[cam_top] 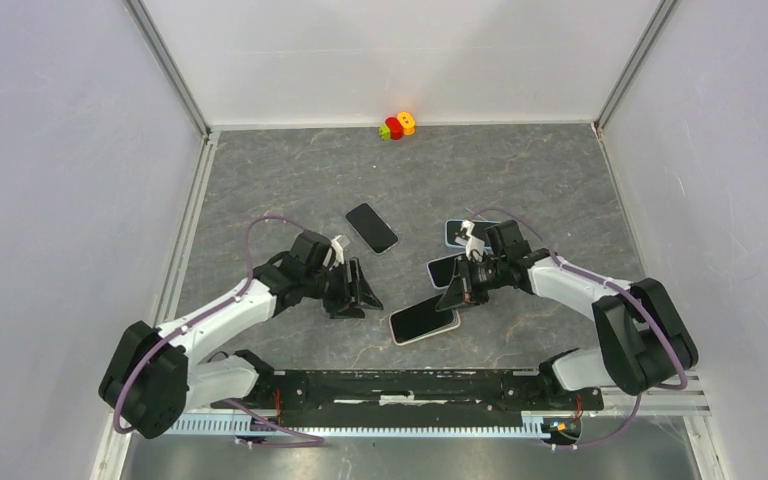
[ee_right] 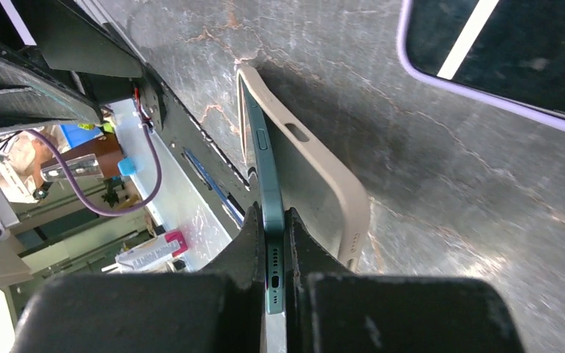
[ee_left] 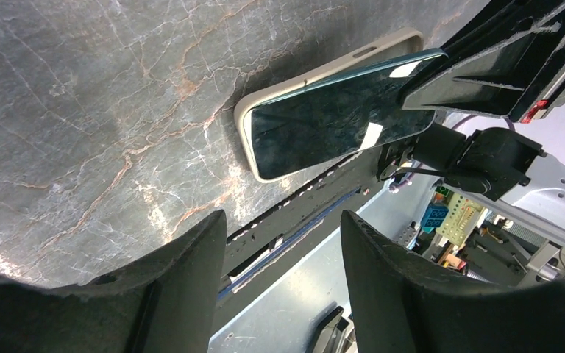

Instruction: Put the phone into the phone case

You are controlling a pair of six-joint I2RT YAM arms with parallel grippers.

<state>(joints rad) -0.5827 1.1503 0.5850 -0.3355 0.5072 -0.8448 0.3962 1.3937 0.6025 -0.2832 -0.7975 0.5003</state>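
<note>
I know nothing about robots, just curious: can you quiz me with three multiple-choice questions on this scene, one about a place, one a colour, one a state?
1. Where is the small toy? A) at the far edge of the table B) inside the case C) beside the left arm's base
2. What colour is the phone case? A) red B) beige C) black
3. The right end effector is: A) wide open B) out of view C) shut on the phone
Answers: 1 A, it sits at the rear edge. 2 B, its rim shows beige. 3 C, it pinches the phone's edge.
</note>
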